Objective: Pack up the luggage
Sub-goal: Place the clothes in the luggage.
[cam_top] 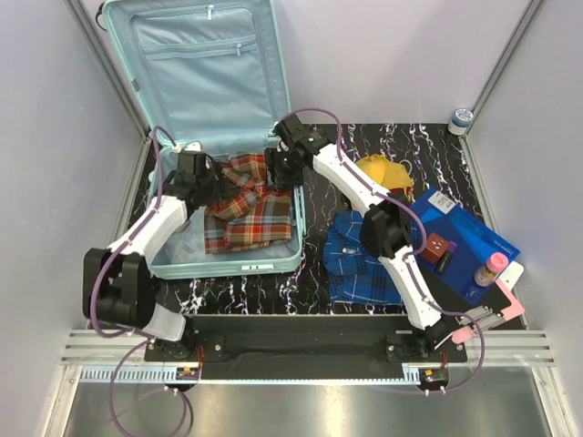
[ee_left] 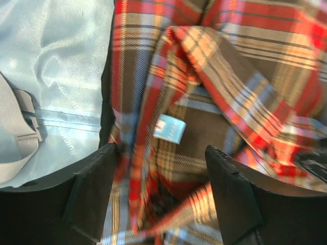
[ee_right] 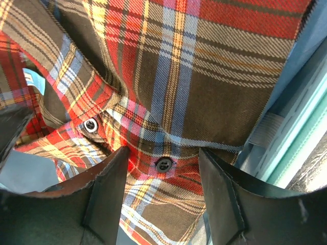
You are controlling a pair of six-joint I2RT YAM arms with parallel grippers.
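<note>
The luggage [cam_top: 228, 265] lies open at the left of the table, its lid leaning up against the back wall. A red plaid shirt [cam_top: 250, 214] lies crumpled in its base. My left gripper [cam_top: 214, 185] hovers over the shirt's left side. In the left wrist view this gripper [ee_left: 162, 153] is open, with folds of the shirt [ee_left: 230, 76] and its white label between the jaws and the pale lining [ee_left: 61, 61] to the left. My right gripper [cam_top: 278, 171] is over the shirt's upper right. It [ee_right: 163, 153] stands open over the buttoned edge of the shirt [ee_right: 204, 76], beside the luggage rim [ee_right: 296, 138].
A blue plaid shirt [cam_top: 360, 257] lies on the marbled table right of the luggage, with a yellow item [cam_top: 383, 171] behind it. A flat blue box [cam_top: 469, 232] at the right carries small items, a pink bottle [cam_top: 492, 269] among them. A tape roll [cam_top: 462, 118] sits at the back right.
</note>
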